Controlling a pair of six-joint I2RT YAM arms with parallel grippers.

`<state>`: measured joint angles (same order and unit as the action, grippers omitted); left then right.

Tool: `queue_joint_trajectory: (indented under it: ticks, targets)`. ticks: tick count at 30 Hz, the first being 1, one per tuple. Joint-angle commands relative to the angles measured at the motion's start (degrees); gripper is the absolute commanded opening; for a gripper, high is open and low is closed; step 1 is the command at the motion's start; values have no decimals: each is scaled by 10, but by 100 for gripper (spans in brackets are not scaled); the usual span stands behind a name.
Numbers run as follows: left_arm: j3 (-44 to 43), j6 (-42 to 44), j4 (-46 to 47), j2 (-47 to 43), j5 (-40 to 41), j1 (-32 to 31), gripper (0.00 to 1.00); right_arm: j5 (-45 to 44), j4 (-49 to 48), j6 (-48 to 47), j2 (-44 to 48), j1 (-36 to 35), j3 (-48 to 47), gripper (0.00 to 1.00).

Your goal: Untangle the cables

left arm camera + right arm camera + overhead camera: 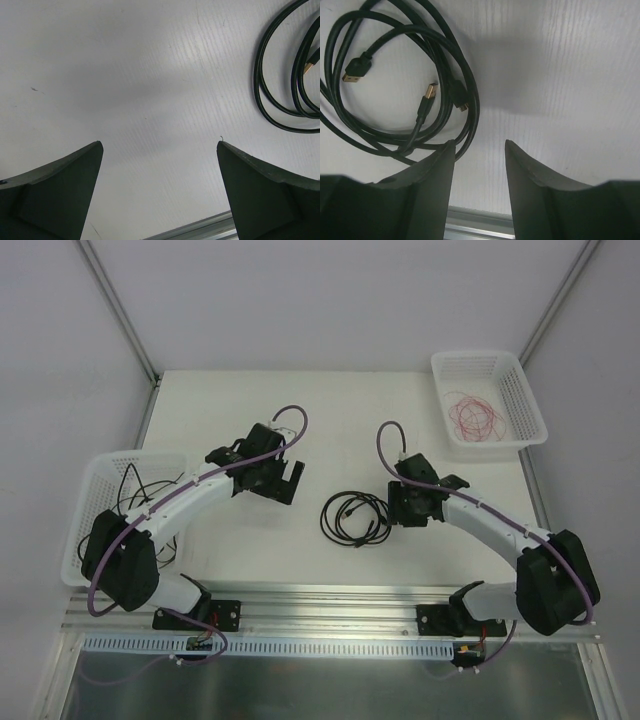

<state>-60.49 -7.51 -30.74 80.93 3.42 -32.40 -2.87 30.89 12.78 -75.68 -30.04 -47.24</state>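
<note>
**wirewrangler:** where's the cable bundle sitting atm?

**yam_fan:** the coil of black cables (355,517) lies flat on the white table (330,410), roughly mid-table between the two arms. The right wrist cam shows several overlapping loops with the plug ends inside the ring: a gold-tipped USB plug (430,93), a chunkier black plug (356,69) and a small plug (462,106).

**wirewrangler:** and the grippers?

**yam_fan:** the right gripper (479,142) is down low at the coil's right edge. Its jaws are partly apart with only bare table in the gap, so nothing's clamped. One finger (427,190) overlaps the outermost loop in that view, and I can't tell if it actually touches. The left gripper (159,143) is spread wide with nothing between the jaws. It hangs over bare table just left of the coil, whose edge pokes into the top right corner of its cam.

**wirewrangler:** anything in the baskets?

**yam_fan:** the left basket (95,468) has thin black wires (135,495) in it, partly hidden under the left arm. The right basket (530,405) in the far corner holds a looped red wire (475,415), well apart from the coil.
</note>
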Motion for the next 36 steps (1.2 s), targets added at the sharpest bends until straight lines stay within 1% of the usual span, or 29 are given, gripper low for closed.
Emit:
queue_joint_trajectory:
  ticks: [1, 3, 8, 11, 14, 15, 17, 18, 19, 20, 22, 26, 29, 30, 31, 33, 36]
  targets:
    - [-17, -8, -5, 1, -4, 2, 99, -3, -79, 61, 19, -16, 23, 47]
    - [-18, -7, -8, 3, -2, 2, 99, -8, -99, 74, 10, -18, 38, 43]
    - [-21, -6, -11, 6, 2, 1, 99, -16, -134, 88, -23, -20, 54, 40]
    - [-21, -6, -12, 8, 2, 2, 99, -24, -144, 91, -36, -23, 57, 36]
    - [-23, -6, -13, 11, 3, 1, 99, -36, -142, 92, -51, -27, 58, 29]
    - [-23, -6, -13, 12, 2, 1, 99, -42, -139, 92, -53, -28, 59, 22]
    - [-24, -6, -14, 13, 0, 1, 99, -56, -124, 88, -47, -35, 57, 13]
    - [-24, -6, -16, 12, 0, 1, 99, -61, -113, 87, -42, -40, 52, 6]
    - [-24, -6, -16, 13, 0, 1, 99, -70, -102, 81, -27, -43, 40, 3]
    - [-24, -5, -15, 12, 0, 1, 99, -72, -75, 76, -18, -55, 29, 1]
    - [-24, -6, -17, 12, 1, 1, 99, -91, -43, 62, 3, -67, 5, 1]
    - [-25, -6, -17, 13, 1, 1, 99, -107, 39, 43, 66, -93, -91, 1]
    - [-24, -6, -17, 15, 1, 1, 99, -112, 70, 33, 98, -115, -140, 1]
    - [-25, -6, -17, 16, 1, 1, 99, -110, 71, 30, 121, -124, -166, 1]
    - [-25, -6, -17, 15, 0, 1, 99, -107, 69, 30, 131, -126, -173, 1]
    - [-26, -6, -18, 16, -2, 1, 99, -100, 51, 32, 169, -128, -180, 1]
    - [-25, -7, -17, 14, -8, 1, 99, -116, 41, 32, 194, -128, -181, 1]
